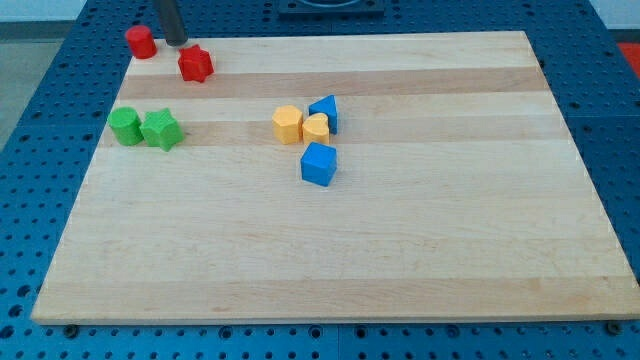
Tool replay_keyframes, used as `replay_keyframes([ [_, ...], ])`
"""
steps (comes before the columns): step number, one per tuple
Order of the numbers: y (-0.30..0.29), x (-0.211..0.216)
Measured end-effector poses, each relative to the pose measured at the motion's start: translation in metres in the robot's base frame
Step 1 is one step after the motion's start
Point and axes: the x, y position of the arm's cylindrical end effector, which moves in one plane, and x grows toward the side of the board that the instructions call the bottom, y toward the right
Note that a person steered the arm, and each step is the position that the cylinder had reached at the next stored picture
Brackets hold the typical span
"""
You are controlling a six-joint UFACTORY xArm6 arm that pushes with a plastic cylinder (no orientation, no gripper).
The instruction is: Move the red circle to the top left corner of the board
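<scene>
The small red circle block (140, 41) sat at the far left corner of the pale wooden board (400, 260), right on its edge, so the task looked essentially met. Just to its right stood my tip (176, 43), the end of a dark rod with no jaws to open or close, apart from the circle and just beyond the red star block (195, 63). Nearer, at the left edge, the green round block (124, 126) touched the green star block (161, 129). The circle looked light, rigid and free-sliding (likely to veer if struck off-centre), so any nudge should meet its side squarely and gently.
</scene>
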Motion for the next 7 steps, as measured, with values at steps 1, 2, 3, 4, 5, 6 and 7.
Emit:
replay_keyframes([
  [1, -0.003, -0.001],
  [2, -0.016, 0.000],
  [3, -0.028, 0.000],
  [4, -0.030, 0.000],
  [5, -0.030, 0.003],
  [6, -0.030, 0.016],
  [7, -0.030, 0.033],
])
